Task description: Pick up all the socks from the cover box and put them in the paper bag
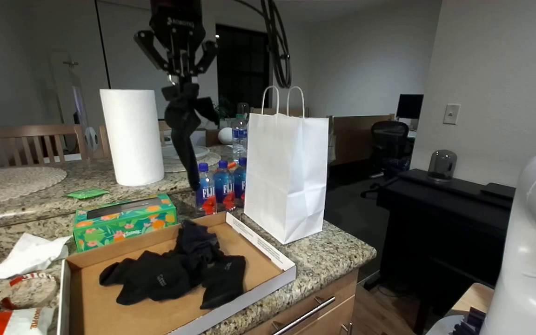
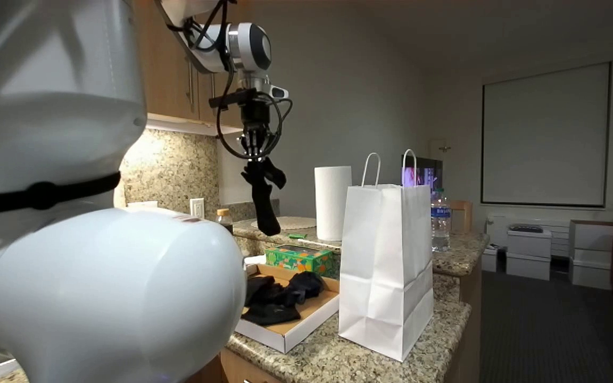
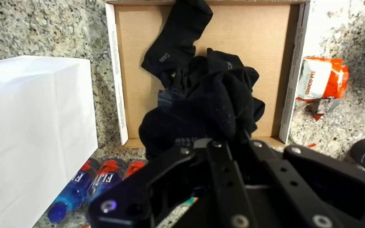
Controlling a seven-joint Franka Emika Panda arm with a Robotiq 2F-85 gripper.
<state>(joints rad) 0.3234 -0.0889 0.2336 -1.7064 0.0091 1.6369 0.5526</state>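
We see the gripper [image 1: 182, 82] closed on a bunched black sock [image 1: 185, 128]; whether the bunch holds more than one, we cannot tell. Its long end hangs nearly vertical beneath the gripper, apart from the heap of socks [image 1: 170, 277] lower down.

The governing relation is that between load and bag. The paper bag [image 1: 286, 177] stands upright off to one side of the gripper, on its right in both exterior views and on its left in the wrist view, its long axis vertical. In both exterior views the bag's top edge appears lower than the gripper yet higher than the sock's hanging end. We therefore judge that the coming move calls for a lift, then a sideways carry; a level carry could drag sock against paper and tip the bag. With a single arm [image 2: 125, 287], no choice of hand arises.

Below the gripper lies the cardboard tray [image 1: 258, 253] bearing the heap, so we reckon further trips are needed. Tray and bag share a stone counter [image 1: 338, 242]. Also lower than the gripper, along one edge of the tray, are a tissue box [image 1: 126, 225] and water bottles [image 1: 206, 188]. A paper towel roll [image 1: 133, 139], left of the gripper in an exterior view, stands on a raised ledge [image 1: 93, 171]. The room beyond shows a desk chair [image 1: 385, 137] and a pale wall [image 1: 365, 56].
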